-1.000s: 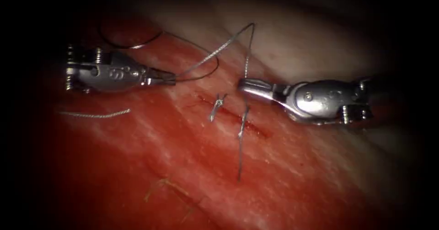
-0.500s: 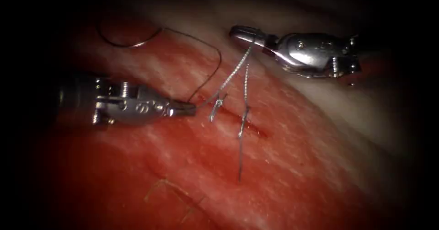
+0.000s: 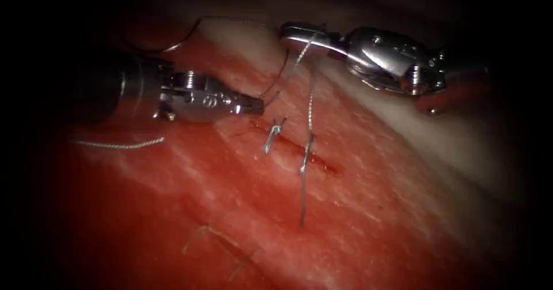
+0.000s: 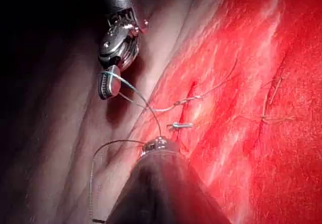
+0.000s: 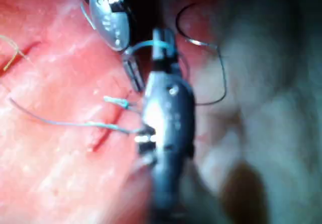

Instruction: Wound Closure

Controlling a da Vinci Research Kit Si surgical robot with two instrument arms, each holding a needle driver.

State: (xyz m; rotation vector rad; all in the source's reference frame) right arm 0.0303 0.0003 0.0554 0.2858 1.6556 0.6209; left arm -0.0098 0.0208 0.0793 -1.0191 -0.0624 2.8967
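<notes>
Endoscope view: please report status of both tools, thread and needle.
Left tool shut on thread. Right tool shut on thread above the cut. Needle free on tissue, upper left.

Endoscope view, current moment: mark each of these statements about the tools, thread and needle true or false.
1. The right arm's hand is shut on the silvery braided thread above the dark red cut. True.
2. The left arm's hand holds the thin curved needle. False: it grips thread; the needle lies free on the red pork tissue, left of the cut.
3. A knotted thread stitch sits on the cut. True.
4. The loose cut thread end lies right of the cut. False: left.
</notes>
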